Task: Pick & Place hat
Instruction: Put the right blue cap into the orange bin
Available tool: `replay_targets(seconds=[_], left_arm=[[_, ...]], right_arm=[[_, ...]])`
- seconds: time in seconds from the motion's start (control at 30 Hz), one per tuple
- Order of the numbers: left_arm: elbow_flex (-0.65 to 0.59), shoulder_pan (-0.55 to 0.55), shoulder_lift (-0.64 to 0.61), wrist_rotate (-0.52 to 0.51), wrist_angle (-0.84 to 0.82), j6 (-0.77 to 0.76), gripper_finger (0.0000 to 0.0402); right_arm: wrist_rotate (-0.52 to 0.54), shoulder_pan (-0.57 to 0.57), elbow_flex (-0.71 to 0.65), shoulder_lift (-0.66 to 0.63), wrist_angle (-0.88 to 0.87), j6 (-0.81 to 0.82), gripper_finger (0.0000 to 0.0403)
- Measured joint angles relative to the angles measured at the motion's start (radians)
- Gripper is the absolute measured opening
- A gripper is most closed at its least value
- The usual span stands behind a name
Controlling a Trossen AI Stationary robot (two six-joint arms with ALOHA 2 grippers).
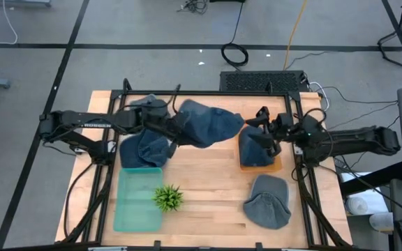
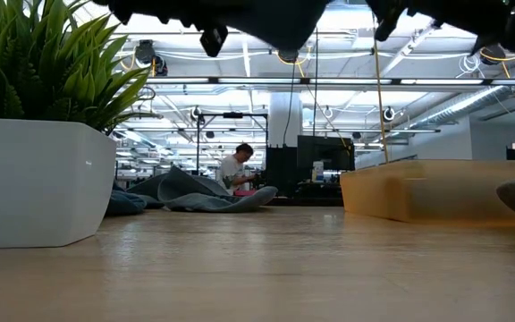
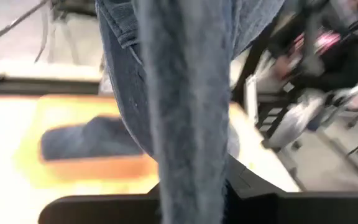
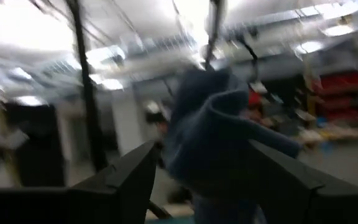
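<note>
The left gripper (image 1: 174,127) hangs over the middle of the table, closed on a blue denim hat (image 1: 206,124) that droops from it toward the right. In the left wrist view the cloth (image 3: 185,93) fills the middle and covers the fingers, so the grip itself is hidden. The right gripper (image 1: 262,134) is over the orange tray (image 1: 276,166) at the right side of the table; its two fingers (image 4: 132,177) stand wide apart with blue cloth showing between them, blurred, and whether they touch it cannot be told. Another hat (image 1: 257,150) lies in that tray. A pile of hats (image 1: 145,148) lies left of centre, partly under the left arm. Nearer, a green tray (image 1: 138,202) sits beside a small plant (image 1: 167,198). One more hat (image 1: 267,201) lies on the wood at near right.
</note>
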Motion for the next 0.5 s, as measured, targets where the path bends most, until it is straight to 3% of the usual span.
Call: replay_targets(seconds=[0.17, 0.4, 0.5], left_arm=[[0.068, -0.021, 0.000, -0.058, -0.196, 0.028, 0.0009], [0.086, -0.026, 0.000, -0.095, -0.358, 0.025, 0.0009], [0.086, -0.032, 0.003, -0.095, -0.379, 0.022, 0.0008]], right_arm=[[0.026, 0.002, 0.084, -0.028, -0.254, -0.085, 0.0270], [0.030, 0.003, 0.142, -0.033, -0.304, -0.140, 0.0314], [0.068, 0.000, 0.187, -0.030, -0.427, -0.169, 0.0317]])
